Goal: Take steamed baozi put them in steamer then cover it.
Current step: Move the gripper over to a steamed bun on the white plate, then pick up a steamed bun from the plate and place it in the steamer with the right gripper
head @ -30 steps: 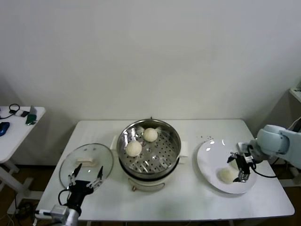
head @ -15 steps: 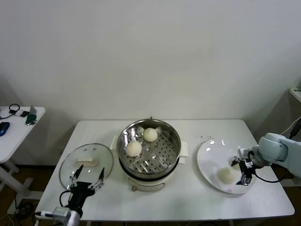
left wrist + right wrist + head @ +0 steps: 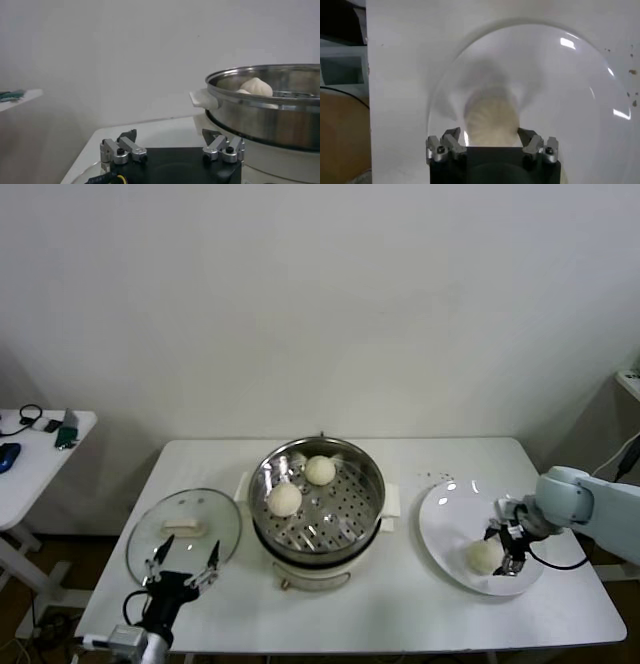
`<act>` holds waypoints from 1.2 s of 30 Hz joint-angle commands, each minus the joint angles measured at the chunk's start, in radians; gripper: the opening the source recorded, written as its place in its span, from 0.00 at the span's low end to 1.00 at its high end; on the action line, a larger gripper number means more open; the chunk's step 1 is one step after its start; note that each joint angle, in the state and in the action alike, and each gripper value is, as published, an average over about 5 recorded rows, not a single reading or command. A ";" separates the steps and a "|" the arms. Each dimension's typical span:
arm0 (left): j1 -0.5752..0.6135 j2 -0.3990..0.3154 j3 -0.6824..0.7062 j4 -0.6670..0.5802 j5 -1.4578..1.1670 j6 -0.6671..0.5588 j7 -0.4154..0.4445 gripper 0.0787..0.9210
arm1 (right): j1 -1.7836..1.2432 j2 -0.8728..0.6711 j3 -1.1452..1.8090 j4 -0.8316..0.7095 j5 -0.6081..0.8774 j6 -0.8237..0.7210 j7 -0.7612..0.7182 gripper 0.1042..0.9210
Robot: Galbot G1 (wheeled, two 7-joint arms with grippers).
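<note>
The steamer point(image 3: 366, 484) stands mid-table with two steamed baozi point(image 3: 320, 470) point(image 3: 285, 499) on its perforated tray. A third baozi point(image 3: 482, 557) lies on the white plate point(image 3: 445, 529) at the right. My right gripper point(image 3: 504, 550) is down at this bun. In the right wrist view the baozi point(image 3: 491, 117) sits between the fingers of my right gripper point(image 3: 489, 134), which stand close on both sides, with a sliver of gap by one. The cover point(image 3: 183, 529) lies flat left of the steamer. My left gripper point(image 3: 185, 570) hovers open at its near edge, holding nothing. The left wrist view shows the steamer point(image 3: 270, 115) beyond it.
A small side table point(image 3: 40, 446) with a few items stands far left. Dark crumbs point(image 3: 435, 477) dot the table behind the plate. The plate sits near the table's right edge. The lid lies close to the front-left corner.
My right gripper has moved in and down onto the plate's bun, and its fingers have narrowed around it. The left gripper has barely shifted.
</note>
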 commanded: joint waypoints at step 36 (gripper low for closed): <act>0.024 -0.009 -0.001 -0.054 0.020 -0.005 0.000 0.88 | 0.884 0.610 -0.178 0.349 0.121 0.615 -0.141 0.70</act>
